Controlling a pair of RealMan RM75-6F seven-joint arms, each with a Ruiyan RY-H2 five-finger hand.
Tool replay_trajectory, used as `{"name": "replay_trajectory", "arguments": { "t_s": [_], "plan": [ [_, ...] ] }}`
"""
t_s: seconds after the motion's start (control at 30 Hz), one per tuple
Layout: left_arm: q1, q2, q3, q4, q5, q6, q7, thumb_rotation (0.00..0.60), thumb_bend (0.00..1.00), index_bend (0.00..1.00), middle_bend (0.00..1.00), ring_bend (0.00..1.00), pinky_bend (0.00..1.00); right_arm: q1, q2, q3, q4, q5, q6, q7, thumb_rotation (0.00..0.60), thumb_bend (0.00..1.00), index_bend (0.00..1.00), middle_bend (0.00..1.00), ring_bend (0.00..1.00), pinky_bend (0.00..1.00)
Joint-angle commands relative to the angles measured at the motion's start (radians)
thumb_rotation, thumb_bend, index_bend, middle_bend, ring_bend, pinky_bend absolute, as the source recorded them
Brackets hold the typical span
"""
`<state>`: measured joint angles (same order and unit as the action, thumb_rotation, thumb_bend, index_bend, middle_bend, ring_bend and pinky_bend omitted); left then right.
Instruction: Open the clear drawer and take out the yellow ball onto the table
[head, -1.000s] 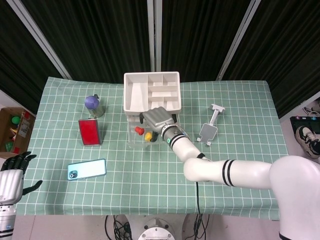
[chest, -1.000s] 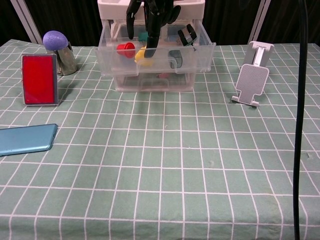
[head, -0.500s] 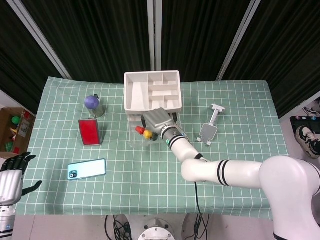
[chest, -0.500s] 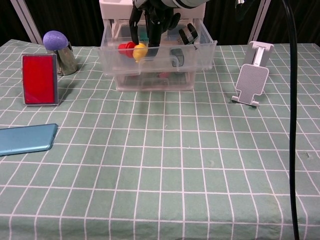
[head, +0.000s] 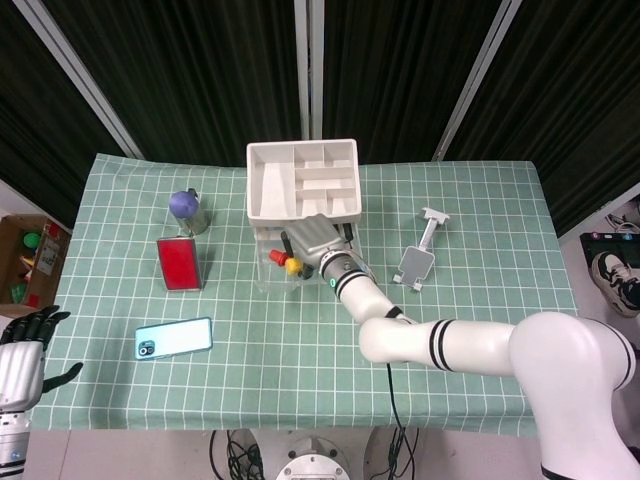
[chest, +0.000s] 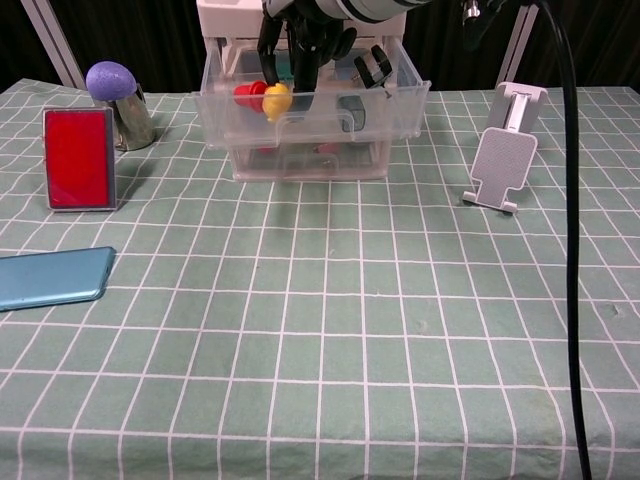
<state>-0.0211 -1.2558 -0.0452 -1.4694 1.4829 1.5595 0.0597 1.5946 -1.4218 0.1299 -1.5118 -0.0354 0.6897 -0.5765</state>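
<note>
The clear drawer (head: 285, 272) (chest: 315, 110) stands pulled out from the unit under the white divided tray (head: 270, 190). My right hand (head: 314, 238) (chest: 300, 35) reaches down into it. Its fingers close on either side of the yellow ball (head: 293, 267) (chest: 277, 100), which sits raised off the drawer floor next to a red piece (head: 277, 259) (chest: 247, 94). A dark item (chest: 352, 112) lies further right in the drawer. My left hand (head: 24, 350) hangs off the table's front left corner, fingers apart and holding nothing.
A purple egg (chest: 113, 84) on a metal cup (head: 186, 208), a red box (head: 180, 264) (chest: 78, 158) and a blue phone (head: 174, 338) (chest: 50, 278) lie on the left. A grey phone stand (head: 414, 264) (chest: 503, 162) stands right. A black cable (chest: 572, 250) hangs at the right.
The yellow ball has risen a little and shifted left toward the red piece, with my right hand's fingers around it. The left hand stayed still.
</note>
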Motion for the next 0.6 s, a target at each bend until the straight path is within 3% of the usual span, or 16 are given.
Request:
{"name": "replay_trajectory", "arguments": {
  "t_s": [0.03, 0.3, 0.6],
  "plan": [
    [0.000, -0.001, 0.000, 0.002, 0.000, 0.000, -0.002, 0.600, 0.00, 0.25, 0.19, 0.18, 0.20, -0.003, -0.002, 0.003, 0.002, -0.009, 0.002, 0.007, 0.600, 0.17, 0.60, 0.93, 0.98, 1.00],
    [-0.005, -0.002, -0.003, 0.006, 0.004, -0.003, -0.006, 0.600, 0.00, 0.25, 0.19, 0.18, 0.20, -0.045, 0.048, 0.034, -0.074, -0.102, 0.049, 0.057, 0.600, 0.18, 0.67, 0.93, 0.98, 1.00],
    [-0.014, 0.002, -0.008, 0.002, 0.017, -0.001, -0.002, 0.600, 0.00, 0.25, 0.19, 0.18, 0.20, -0.156, 0.171, 0.071, -0.269, -0.304, 0.159, 0.134, 0.600, 0.18, 0.67, 0.93, 0.98, 1.00]
  ]
}}
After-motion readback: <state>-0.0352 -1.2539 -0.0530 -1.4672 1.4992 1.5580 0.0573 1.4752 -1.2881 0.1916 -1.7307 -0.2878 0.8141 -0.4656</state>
